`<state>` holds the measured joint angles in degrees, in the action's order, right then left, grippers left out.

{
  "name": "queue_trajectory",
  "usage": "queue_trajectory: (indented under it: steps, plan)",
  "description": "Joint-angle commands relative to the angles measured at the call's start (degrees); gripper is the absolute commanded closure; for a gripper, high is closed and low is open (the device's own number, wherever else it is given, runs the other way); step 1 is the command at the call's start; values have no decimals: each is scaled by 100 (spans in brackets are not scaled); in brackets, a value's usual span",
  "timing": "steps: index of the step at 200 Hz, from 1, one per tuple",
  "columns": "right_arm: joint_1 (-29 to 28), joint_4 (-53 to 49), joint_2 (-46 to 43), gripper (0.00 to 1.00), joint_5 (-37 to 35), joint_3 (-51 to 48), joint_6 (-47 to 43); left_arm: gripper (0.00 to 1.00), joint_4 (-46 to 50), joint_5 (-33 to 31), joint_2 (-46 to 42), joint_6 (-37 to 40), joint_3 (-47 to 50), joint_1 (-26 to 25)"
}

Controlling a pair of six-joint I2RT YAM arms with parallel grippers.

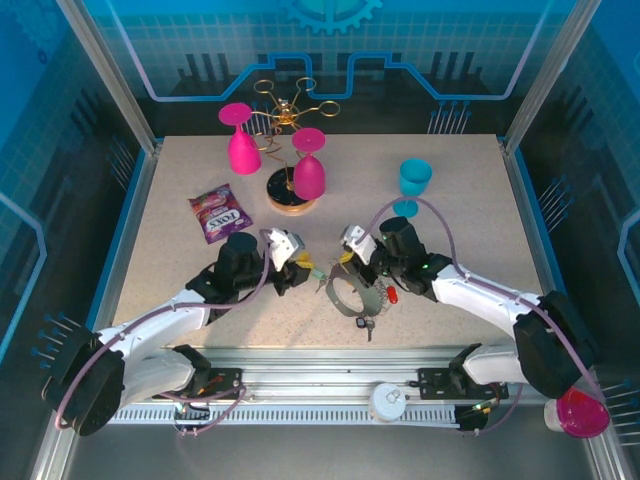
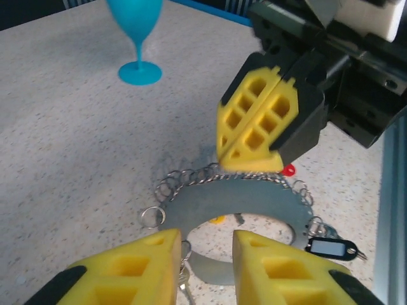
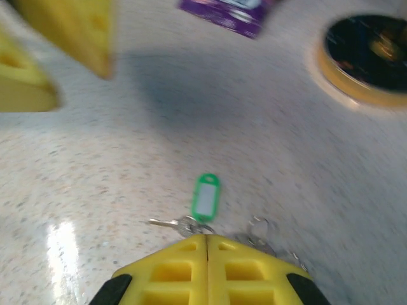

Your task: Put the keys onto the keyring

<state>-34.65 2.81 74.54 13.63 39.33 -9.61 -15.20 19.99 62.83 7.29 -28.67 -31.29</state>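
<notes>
The keyring is a flat grey metal loop with several small split rings along its rim; from above it lies between the two grippers. My right gripper is shut, its yellow tips closed on nothing above the keyring's far rim. My left gripper is open high above the table, to the left of the keyring, with nothing between its fingers. A green-tagged key lies just beyond the right gripper. A black-tagged key, a red tag and a yellow tag lie around the loop.
A teal glass stands at the back right. The gold wire rack on its round wooden base holds two pink glasses. A purple snack packet lies at the left. A pink cup sits off the table's near right corner.
</notes>
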Motion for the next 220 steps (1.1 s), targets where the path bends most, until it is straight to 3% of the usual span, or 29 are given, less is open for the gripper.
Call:
queue_trajectory:
  steps: [1, 16, 36, 67, 96, 119, 150, 179, 220]
  plan:
    - [162, -765, -166, 86, -1217, -5, 1476, 66, 370, -588, -17, -1001, -406, -35]
    - [293, -1436, -57, 86, -1685, 203, 2346, 63, 737, -787, 160, -1386, -680, -34]
    - [478, -2094, 197, 89, -1603, 519, 2925, 57, 1151, -1023, 487, -2178, -1034, -39]
    - [556, -2398, 520, 86, -1462, 758, 3242, 54, 1610, -1182, 1060, -3664, -1544, -148]
    - [577, -2421, 546, 85, -1624, 776, 3399, 46, 2176, -2116, 1511, -4783, -2085, -720]
    - [610, -2436, 365, 84, -1976, 674, 3446, 41, 3190, -2764, 2071, -5930, -2797, -1105]
    - [635, -2299, -49, 83, -2481, 408, 3500, 42, 4989, -3404, 3126, -7313, -4136, -1555]
    - [644, -2103, -477, 83, -2626, 141, 3531, 51, 6784, -3757, 4380, -7874, -5690, -1723]
    - [638, -1945, -986, 84, -2673, -164, 3466, 53, 7590, -4043, 5468, -7946, -6827, -1819]
